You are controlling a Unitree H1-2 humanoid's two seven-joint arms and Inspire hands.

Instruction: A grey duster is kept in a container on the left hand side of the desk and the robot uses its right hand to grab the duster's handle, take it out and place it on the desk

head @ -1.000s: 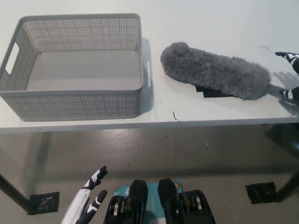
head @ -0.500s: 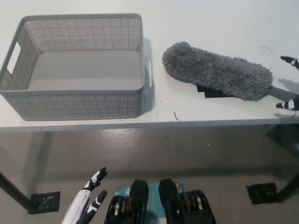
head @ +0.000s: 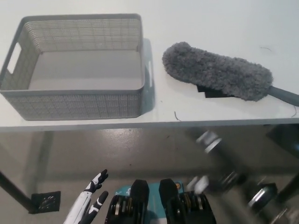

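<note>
The grey fluffy duster (head: 217, 71) lies on the white desk (head: 210, 23), right of the container, its dark handle (head: 284, 94) pointing toward the right edge of the picture. Nothing holds it. The grey mesh container (head: 79, 91) stands on the desk's left side with nothing inside. My black and white right hand (head: 229, 179) is a blurred streak in front of the desk's front edge at lower right, well away from the handle. My white left hand (head: 91, 200) rests at the bottom left, in front of the desk, fingers apart and holding nothing.
A flat black piece (head: 212, 92) shows under the duster's near side. A short dark thread (head: 176, 115) lies near the desk's front edge. Below the desk, its legs end in black foot plates (head: 46, 201) on the grey floor.
The right hand has left the duster's handle at the desk's right edge and pulled back in front of the desk, now blurred. The duster stays where it lay.
</note>
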